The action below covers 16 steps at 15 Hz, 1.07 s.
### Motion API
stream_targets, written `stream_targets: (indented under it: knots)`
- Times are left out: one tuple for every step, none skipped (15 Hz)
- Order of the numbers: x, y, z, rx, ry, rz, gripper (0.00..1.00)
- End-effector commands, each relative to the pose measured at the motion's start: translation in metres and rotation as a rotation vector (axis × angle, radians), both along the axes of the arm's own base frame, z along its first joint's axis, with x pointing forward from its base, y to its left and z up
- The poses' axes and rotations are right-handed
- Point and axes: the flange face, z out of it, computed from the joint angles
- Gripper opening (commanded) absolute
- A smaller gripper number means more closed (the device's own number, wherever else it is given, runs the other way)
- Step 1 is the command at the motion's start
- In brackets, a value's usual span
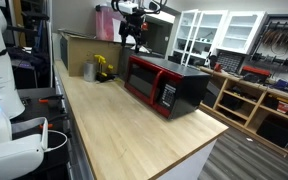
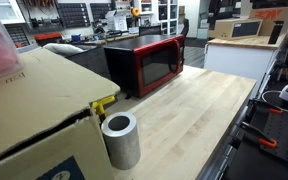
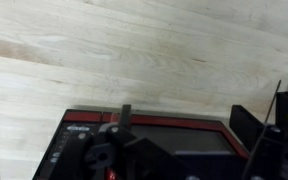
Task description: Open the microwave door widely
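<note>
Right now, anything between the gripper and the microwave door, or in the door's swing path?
Nothing visible. The gripper hangs above the microwave; the microwave door is shut, with bare counter before it. The yellow object and grey cylinder stand off to one side.

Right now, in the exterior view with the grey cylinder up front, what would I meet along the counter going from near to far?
Near to far: grey cylinder → yellow object → microwave.
</note>
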Motion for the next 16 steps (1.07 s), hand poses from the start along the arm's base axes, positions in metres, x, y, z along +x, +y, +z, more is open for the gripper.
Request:
stream_targets:
  knots:
    - [0.05, 0.004, -0.003, -0.042, -0.026, 0.02, 1.0]
    - [0.066, 0.006, -0.007, -0.061, -0.028, 0.029, 1.0]
    - [0.08, 0.007, -0.01, -0.08, -0.031, 0.037, 1.0]
    - [0.093, 0.007, -0.016, -0.102, -0.028, 0.04, 1.0]
    - [0.106, 0.007, -0.022, -0.123, -0.022, 0.044, 1.0]
    - [0.117, 0.007, -0.028, -0.139, -0.017, 0.049, 1.0]
    - [0.128, 0.005, -0.037, -0.159, -0.01, 0.053, 1.0]
    - [0.138, 0.003, -0.045, -0.174, -0.002, 0.057, 1.0]
    - [0.148, 0.001, -0.053, -0.198, 0.002, 0.056, 1.0]
    - [0.156, -0.004, -0.06, -0.214, 0.007, 0.057, 1.0]
    - [0.163, -0.008, -0.067, -0.228, 0.012, 0.058, 1.0]
    - [0.171, -0.013, -0.075, -0.236, 0.015, 0.055, 1.0]
    - [0.178, -0.017, -0.082, -0.241, 0.021, 0.051, 1.0]
    - [0.183, -0.019, -0.088, -0.242, 0.023, 0.051, 1.0]
    - [0.188, -0.019, -0.093, -0.241, 0.026, 0.051, 1.0]
    - [0.192, -0.019, -0.097, -0.24, 0.025, 0.051, 1.0]
